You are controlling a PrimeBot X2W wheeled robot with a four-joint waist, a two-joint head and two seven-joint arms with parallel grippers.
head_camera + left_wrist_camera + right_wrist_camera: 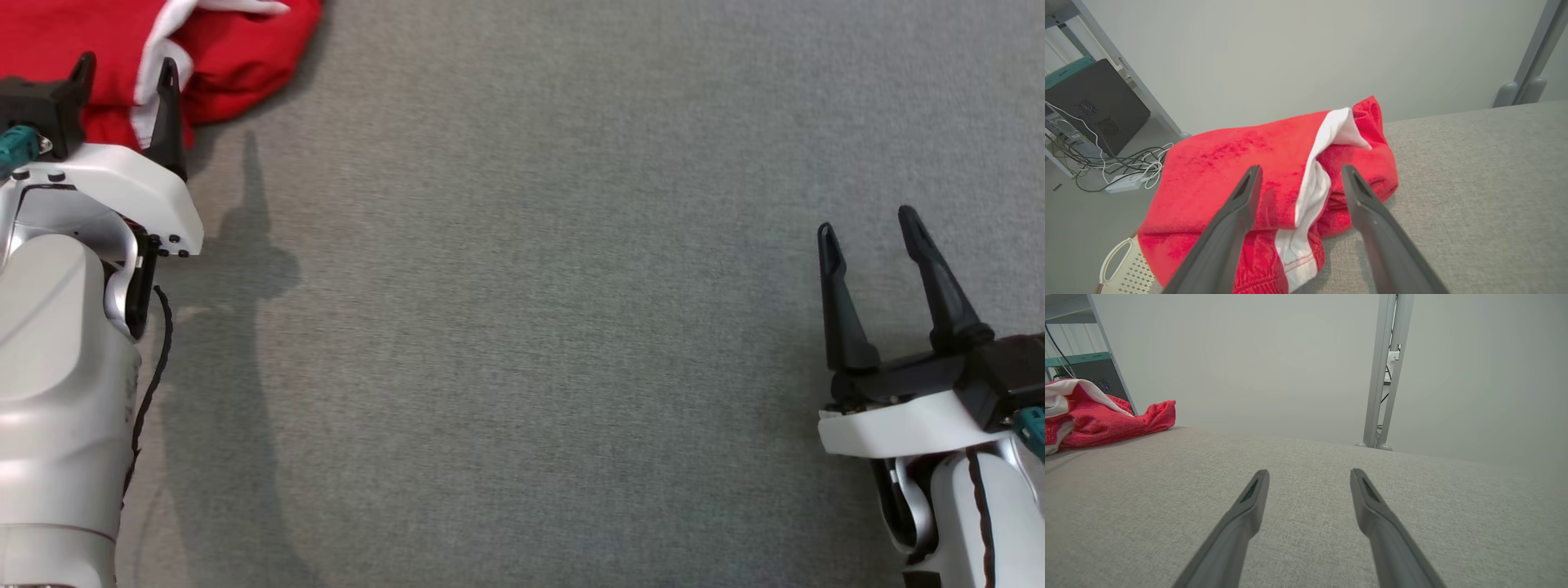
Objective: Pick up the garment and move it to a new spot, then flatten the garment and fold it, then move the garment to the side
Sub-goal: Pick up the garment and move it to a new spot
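Observation:
The garment (237, 57) is red with a white stripe, bunched in a heap at the far left corner of the grey table (531, 327). In the left wrist view the garment (1229, 171) hangs partly over the table's left edge, its white stripe running between my fingers. My left gripper (126, 73) is open just above the heap's near edge, with nothing gripped; its fingers (1237, 212) straddle the stripe. My right gripper (869, 224) stands open at the lower right, over bare table. From the right wrist view the garment (1106, 416) lies far off to the left.
The table's left edge drops to the floor, where a dark computer case (1094, 106), tangled cables (1126, 167) and a pale perforated basket (1126, 269) sit. A metal post (1384, 371) rises behind the table's far edge, before a plain wall.

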